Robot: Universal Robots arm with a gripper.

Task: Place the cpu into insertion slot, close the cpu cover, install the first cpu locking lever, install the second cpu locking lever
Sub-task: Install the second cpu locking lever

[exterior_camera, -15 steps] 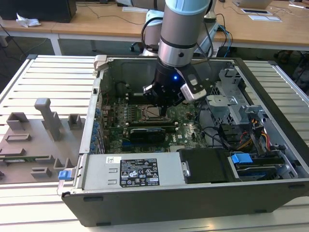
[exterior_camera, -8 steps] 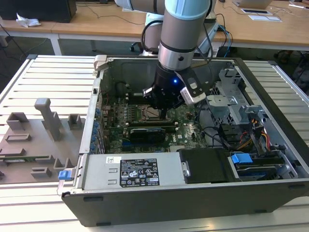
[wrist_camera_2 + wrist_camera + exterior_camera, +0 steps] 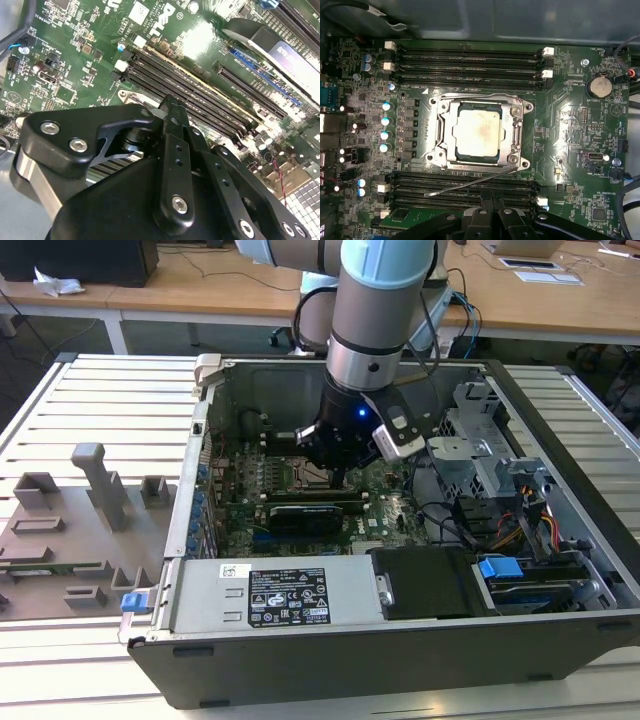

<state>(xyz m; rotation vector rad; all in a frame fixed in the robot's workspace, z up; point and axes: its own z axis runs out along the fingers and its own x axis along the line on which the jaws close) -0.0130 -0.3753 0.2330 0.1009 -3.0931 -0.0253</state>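
1. The cpu (image 3: 478, 131), a small flat square chip with a pale silvery-grey metal top faintly stained at its middle, lies seated in the insertion slot (image 3: 439, 131), a square black socket amid the green motherboard (image 3: 570, 130).
2. A silvery metal cover frame (image 3: 516, 131) lies flat over the chip's edges, leaving its top exposed through the square opening.
3. One thin metal locking lever (image 3: 470, 184) stands loose, slanting away from the socket across the long black memory slots (image 3: 465, 192); another wire lever runs along the socket's far edge (image 3: 475, 95).
4. In the exterior view the grey and pale blue robot arm (image 3: 378, 300) reaches straight down into the open dark grey computer case (image 3: 400, 640), with the black gripper (image 3: 337, 475) just above the motherboard.
5. In the second wrist view the gripper's black fingers (image 3: 172, 125) lie pressed together, clenched with nothing visible between them.
6. The chip lies near the fingertips, just beyond the memory slots, untouched by them.
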